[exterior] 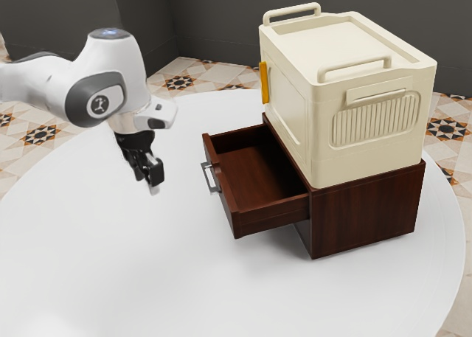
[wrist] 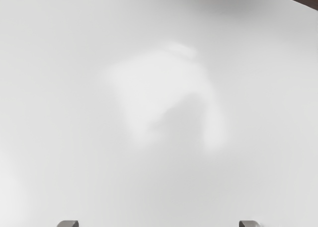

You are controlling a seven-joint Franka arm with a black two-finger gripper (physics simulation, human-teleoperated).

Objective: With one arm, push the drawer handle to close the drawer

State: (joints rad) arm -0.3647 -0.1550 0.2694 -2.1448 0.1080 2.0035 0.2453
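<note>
The drawer (exterior: 254,160) is open, sticking out of the brown wood cabinet (exterior: 369,212) toward the exterior view's left. Its metal handle (exterior: 209,176) is on the front of the drawer, on the side that faces the hand (exterior: 147,182). The hand is black and hangs in the air over the white surface (exterior: 110,271), near the drawer but apart from it and its handle. It points down, a bit tilted. Its two fingers are spread wide, with a big gap between them, and it has hold of nothing.

The white arm (exterior: 110,71) comes in from the exterior view's left, on the handle side of the drawer, and stands higher than the drawer. The big cream box (exterior: 354,116) sits on top of the cabinet, just behind the drawer and higher up. It has two bars on its top and a panel with lots of thin lines on one side. A small yellow piece (exterior: 265,82) is on the box's side, above the back part of the drawer.

The surface is round and goes all around under the drawer and the cabinet. Past it, far from the drawer, are patterned floor tiles (exterior: 40,135) and a dark gray wall (exterior: 221,20).
</note>
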